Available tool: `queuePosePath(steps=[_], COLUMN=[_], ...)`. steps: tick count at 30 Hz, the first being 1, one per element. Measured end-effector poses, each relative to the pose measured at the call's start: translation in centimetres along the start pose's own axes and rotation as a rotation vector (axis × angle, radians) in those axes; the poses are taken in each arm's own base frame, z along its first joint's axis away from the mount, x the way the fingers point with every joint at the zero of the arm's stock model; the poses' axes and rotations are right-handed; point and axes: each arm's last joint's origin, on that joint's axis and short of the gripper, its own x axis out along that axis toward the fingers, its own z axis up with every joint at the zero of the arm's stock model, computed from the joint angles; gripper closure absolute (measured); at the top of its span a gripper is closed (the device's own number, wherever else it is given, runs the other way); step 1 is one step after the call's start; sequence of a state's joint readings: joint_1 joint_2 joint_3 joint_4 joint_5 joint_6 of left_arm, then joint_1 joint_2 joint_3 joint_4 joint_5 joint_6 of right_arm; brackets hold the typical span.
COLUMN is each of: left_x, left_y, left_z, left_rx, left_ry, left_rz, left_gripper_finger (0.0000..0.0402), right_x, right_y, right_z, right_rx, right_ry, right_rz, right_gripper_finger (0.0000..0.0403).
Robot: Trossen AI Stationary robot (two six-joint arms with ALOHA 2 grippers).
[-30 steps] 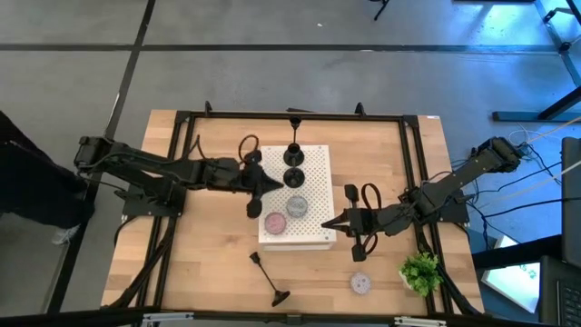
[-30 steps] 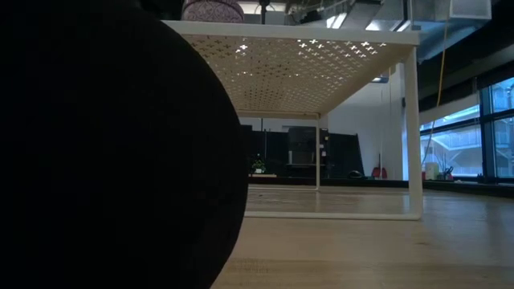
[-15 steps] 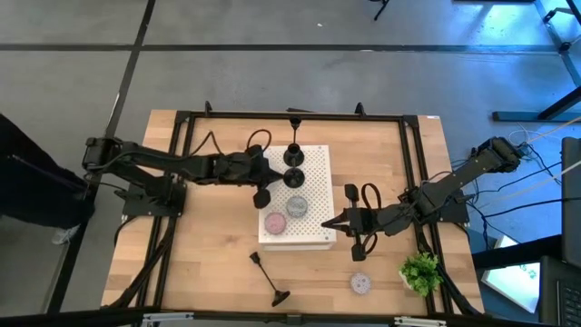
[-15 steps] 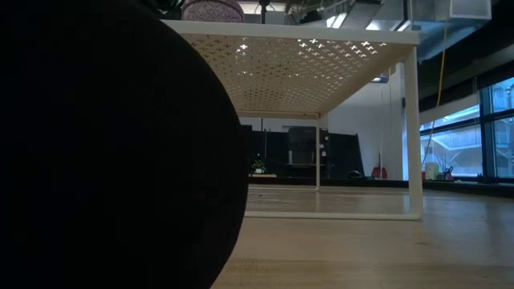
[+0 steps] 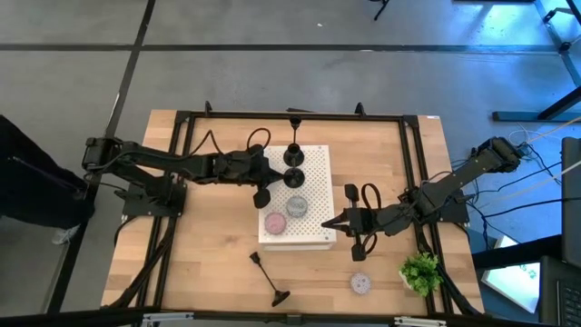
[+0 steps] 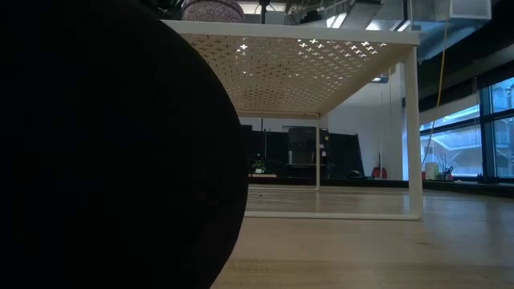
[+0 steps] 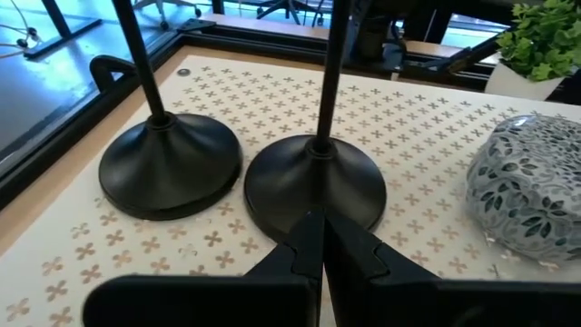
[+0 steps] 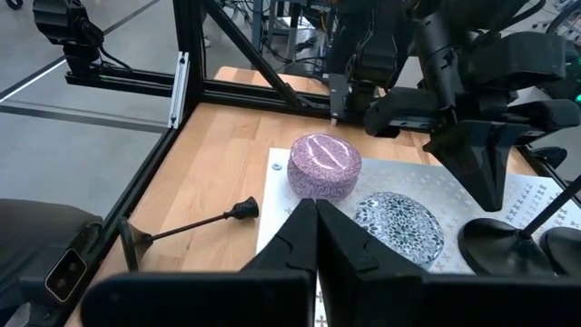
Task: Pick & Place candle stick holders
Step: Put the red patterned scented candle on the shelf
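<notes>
left gripper (image 7: 320, 238) closed before two black holders (image 7: 315, 186) – low view shows the white board (image 6: 321, 60) behind a large dark shape; right gripper (image 8: 317, 222) closed.

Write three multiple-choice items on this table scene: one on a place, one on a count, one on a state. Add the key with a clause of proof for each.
1. Where does the lavender puck lie?
A. on the white board
B. on the bare wood beside the green plant
C. in the left gripper

2. How many black holders stand upright on the white board?
A. two
B. none
C. four

3. How is the black holder on the wood in front of the board?
A. upright
B. lying on its side
C. held by the right gripper

Key:
1 B, the high view shows it on the wood next to the plant, off the board.
2 A, the left wrist view shows two round bases with stems up.
3 B, its stem lies flat along the table, untouched.
</notes>
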State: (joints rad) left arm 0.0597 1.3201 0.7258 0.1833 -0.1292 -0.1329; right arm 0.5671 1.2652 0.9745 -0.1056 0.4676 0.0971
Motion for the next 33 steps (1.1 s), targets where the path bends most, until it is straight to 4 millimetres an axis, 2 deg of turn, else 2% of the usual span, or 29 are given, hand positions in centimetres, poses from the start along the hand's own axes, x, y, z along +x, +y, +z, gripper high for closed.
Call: queuePosePath(steps=[33], left_x=[0.31], left_y=[0.01], left_z=[-0.4], left_rx=[0.001], left_ry=[0.024], left_rz=[0.003], left_gripper_finger=[0.04], right_x=[0.01], right_y=[0.01], right_z=[0.04], right_rx=[0.003], right_ry=[-0.004], right_rz=[0.001], right_gripper_finger=[0.0403])
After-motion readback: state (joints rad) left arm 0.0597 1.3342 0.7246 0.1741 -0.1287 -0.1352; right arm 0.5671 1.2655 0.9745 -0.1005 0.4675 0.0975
